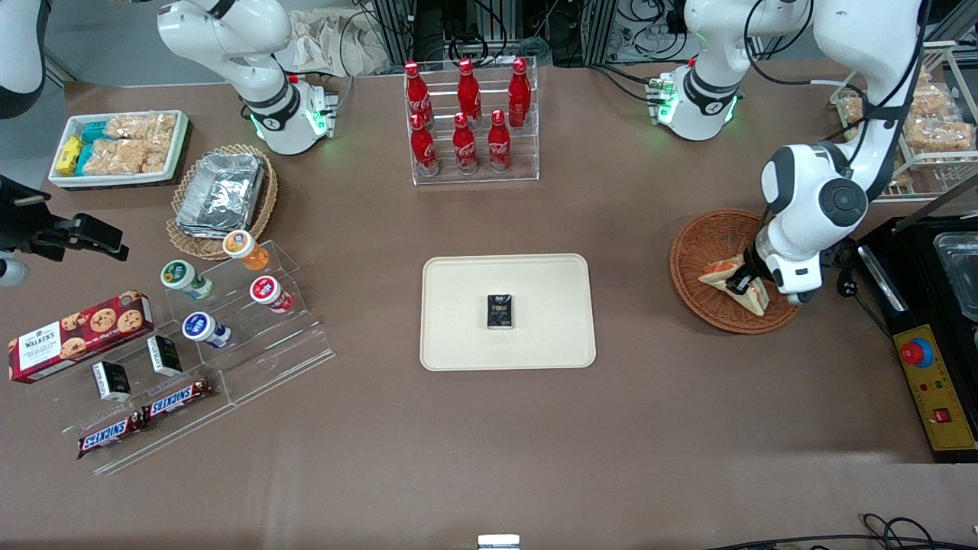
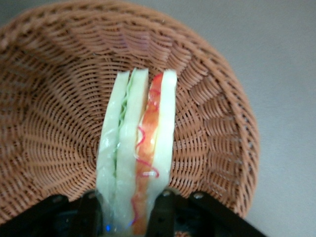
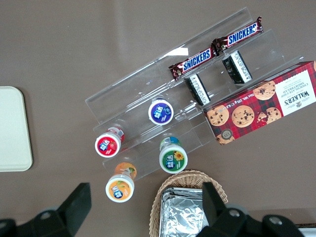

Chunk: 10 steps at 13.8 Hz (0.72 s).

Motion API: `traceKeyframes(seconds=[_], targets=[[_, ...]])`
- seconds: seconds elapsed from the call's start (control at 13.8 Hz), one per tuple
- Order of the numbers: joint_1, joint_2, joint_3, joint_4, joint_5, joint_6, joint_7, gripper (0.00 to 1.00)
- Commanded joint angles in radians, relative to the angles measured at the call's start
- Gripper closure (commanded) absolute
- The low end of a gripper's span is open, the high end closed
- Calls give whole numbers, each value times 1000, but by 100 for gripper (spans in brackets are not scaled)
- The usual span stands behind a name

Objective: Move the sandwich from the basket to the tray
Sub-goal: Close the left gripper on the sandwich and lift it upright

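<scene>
The sandwich (image 1: 726, 276) (image 2: 138, 148), a wedge of pale bread with orange-red and green filling, stands on edge in the reddish-brown wicker basket (image 1: 707, 241) (image 2: 54, 103) toward the working arm's end of the table. My gripper (image 1: 743, 284) (image 2: 126, 215) is down inside the basket and shut on the sandwich, one black finger (image 2: 163, 212) pressed against each bread face. The cream tray (image 1: 458, 336) lies at the table's middle, well apart from the basket, with a small dark packet (image 1: 500, 312) on it.
An acrylic rack of red cola bottles (image 1: 467, 122) stands farther from the front camera than the tray. A black machine with a red button (image 1: 917, 353) sits beside the basket. Snack stand (image 1: 221, 328), foil-tray basket (image 1: 221, 195) and white bin (image 1: 118, 147) lie toward the parked arm's end.
</scene>
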Motion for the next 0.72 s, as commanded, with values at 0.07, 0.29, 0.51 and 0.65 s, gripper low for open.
traceKeyframes(seconds=[0.07,0.29,0.51,0.65], targets=[[0,-94,-3,98,15,-216,81,100],[-9,-99,-8,318,15,-492,147,100],[-11,-93,-45,500,9,-669,219,100],[-11,-101,-106,563,-3,-714,230,100]])
